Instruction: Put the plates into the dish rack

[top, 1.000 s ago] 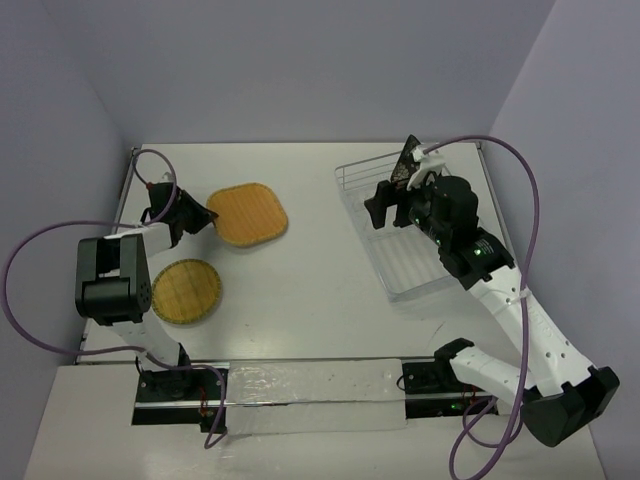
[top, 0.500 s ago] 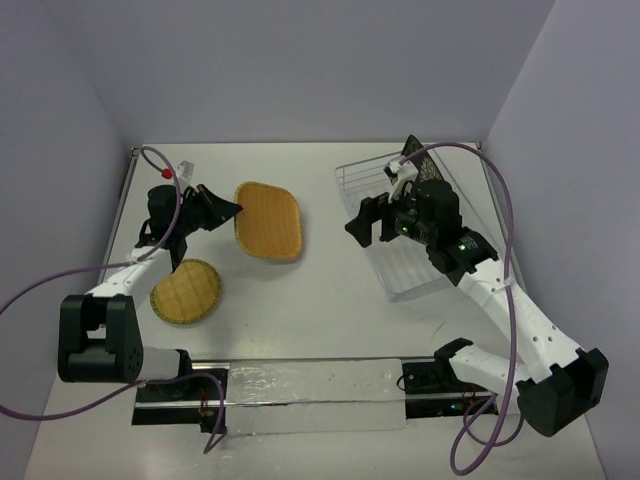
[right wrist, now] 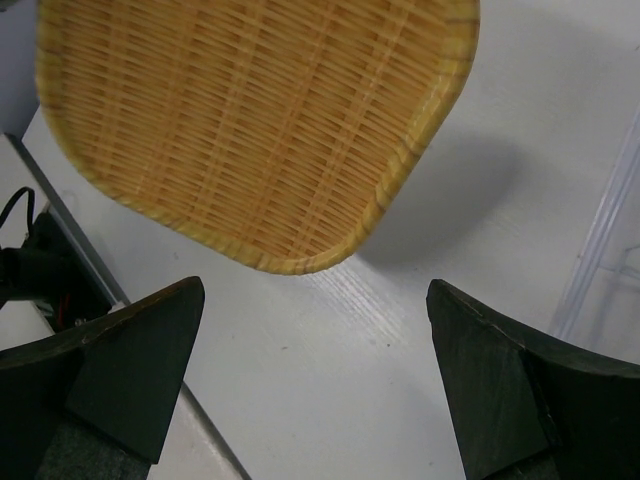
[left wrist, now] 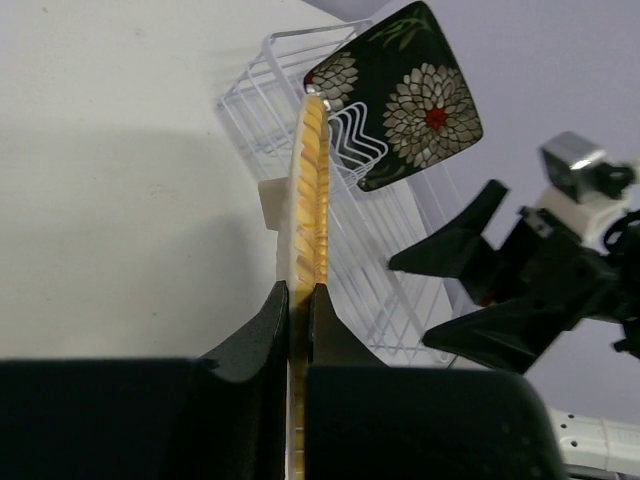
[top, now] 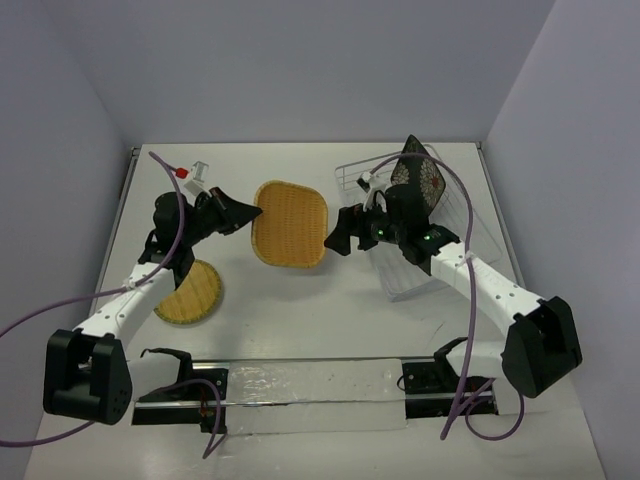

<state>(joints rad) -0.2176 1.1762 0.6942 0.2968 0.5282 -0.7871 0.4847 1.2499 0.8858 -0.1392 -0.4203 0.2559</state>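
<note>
My left gripper (top: 252, 212) is shut on the left edge of the orange woven plate (top: 290, 224) and holds it lifted above the table's middle; the left wrist view shows the plate edge-on (left wrist: 308, 190) between my fingers. My right gripper (top: 340, 240) is open and empty, just right of the orange plate, which fills the top of the right wrist view (right wrist: 250, 120). The black flowered plate (top: 418, 183) stands upright in the wire dish rack (top: 440, 262), also seen from the left wrist (left wrist: 395, 95). The yellow-green round plate (top: 192, 294) lies flat at the left, partly under my left arm.
The dish rack (left wrist: 370, 270) sits at the table's right side near the right wall. A grey rail (top: 300, 385) with both arm bases runs along the near edge. Purple cables hang from both arms.
My left gripper has lifted the orange plate off the table and carried it right toward the rack. My right gripper has moved away from the black plate in the rack, left toward the orange plate.
</note>
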